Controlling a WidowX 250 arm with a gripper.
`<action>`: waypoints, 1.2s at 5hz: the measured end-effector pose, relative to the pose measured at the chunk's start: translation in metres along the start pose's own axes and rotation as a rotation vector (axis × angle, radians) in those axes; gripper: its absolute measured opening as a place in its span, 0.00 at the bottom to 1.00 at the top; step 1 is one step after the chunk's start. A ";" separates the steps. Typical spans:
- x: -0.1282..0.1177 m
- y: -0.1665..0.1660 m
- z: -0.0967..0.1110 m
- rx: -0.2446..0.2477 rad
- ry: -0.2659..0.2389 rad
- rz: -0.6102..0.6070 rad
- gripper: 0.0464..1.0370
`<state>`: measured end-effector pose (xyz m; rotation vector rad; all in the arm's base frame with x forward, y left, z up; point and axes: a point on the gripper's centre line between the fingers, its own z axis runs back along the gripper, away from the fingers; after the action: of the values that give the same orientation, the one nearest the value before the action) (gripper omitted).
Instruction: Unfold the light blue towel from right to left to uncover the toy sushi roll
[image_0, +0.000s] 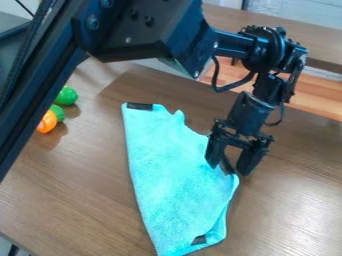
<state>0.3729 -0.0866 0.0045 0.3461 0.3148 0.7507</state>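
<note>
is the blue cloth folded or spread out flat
Folded, at least partly: the cloth lies in a long, tapering shape on the table, with an edge turned over near its lower black tag.

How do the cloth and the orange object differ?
The cloth is turquoise; the orange object is orange. The cloth lies spread out; the orange object is rounded. The cloth meets the gripper; the orange object sits apart. Both rest on the table.
</note>
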 end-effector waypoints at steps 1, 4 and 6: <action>-0.001 0.002 -0.007 0.013 0.005 -0.002 0.88; -0.002 0.017 -0.002 -0.018 0.005 -0.043 0.24; 0.005 0.027 0.012 -0.076 0.026 -0.027 0.78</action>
<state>0.3649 -0.0671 0.0260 0.2595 0.3142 0.7390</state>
